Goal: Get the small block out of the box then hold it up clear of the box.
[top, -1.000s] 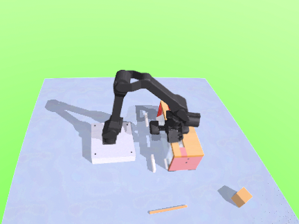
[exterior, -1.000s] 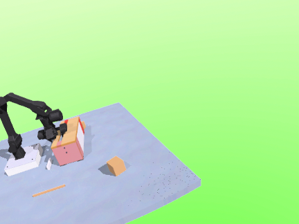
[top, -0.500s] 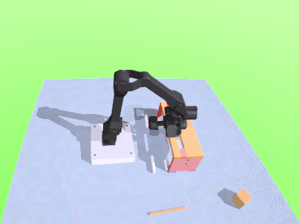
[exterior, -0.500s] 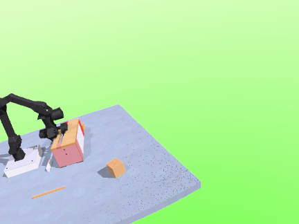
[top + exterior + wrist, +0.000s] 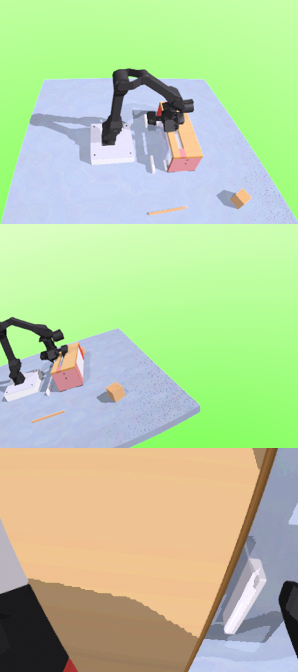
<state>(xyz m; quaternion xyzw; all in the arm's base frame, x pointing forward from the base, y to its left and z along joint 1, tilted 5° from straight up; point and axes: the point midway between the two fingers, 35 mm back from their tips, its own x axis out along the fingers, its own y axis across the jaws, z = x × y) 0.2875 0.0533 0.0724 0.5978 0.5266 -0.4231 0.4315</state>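
The box [image 5: 193, 142] [image 5: 70, 359] [image 5: 140, 523] stands upright, with an orange top, a pink near end and some red at its far end. A narrow slot [image 5: 177, 139] runs along its top. My gripper [image 5: 165, 121] [image 5: 53, 353] is open and empty, over the far half of the box on the side toward the arm's base. In the wrist view one finger is over the box top and the other is beyond its edge, over the table. The small block and the shelf cannot be made out; the arm and the box top hide much of the inside.
An orange cube [image 5: 241, 198] [image 5: 115, 392] lies on the table at the near right. A thin orange stick [image 5: 167, 210] [image 5: 48, 416] lies near the front. A white bar [image 5: 152, 164] [image 5: 48, 390] lies between the arm's white base [image 5: 112, 153] [image 5: 23, 388] and the box.
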